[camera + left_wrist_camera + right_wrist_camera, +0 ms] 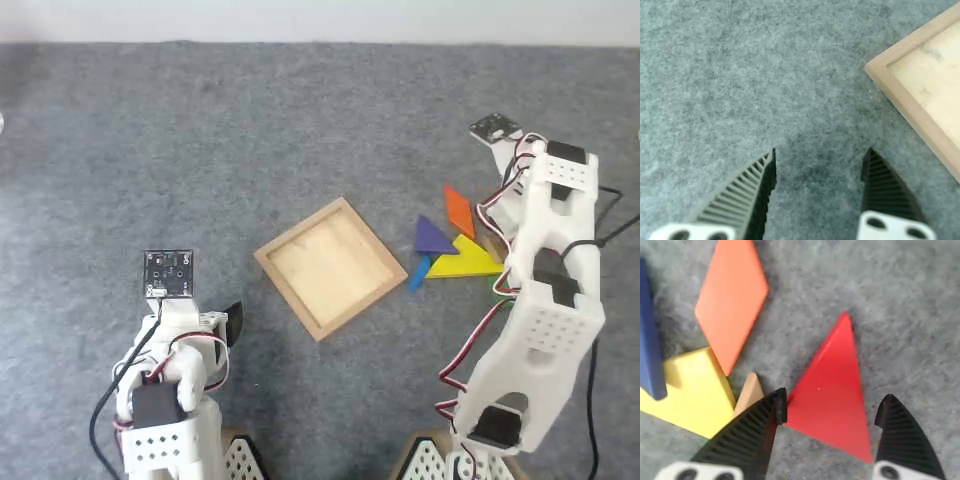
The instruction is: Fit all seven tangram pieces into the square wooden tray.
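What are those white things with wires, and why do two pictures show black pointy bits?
They are two robot arms at a table. One picture looks down from above; the other two come from cameras on each arm's wrist, so the pointy bits are its own fingers. An empty square wooden tray lies on the table, with coloured puzzle pieces beside it. The left gripper is open near the tray's corner. The right gripper is open over a red triangle, next to an orange piece. Nothing is held.
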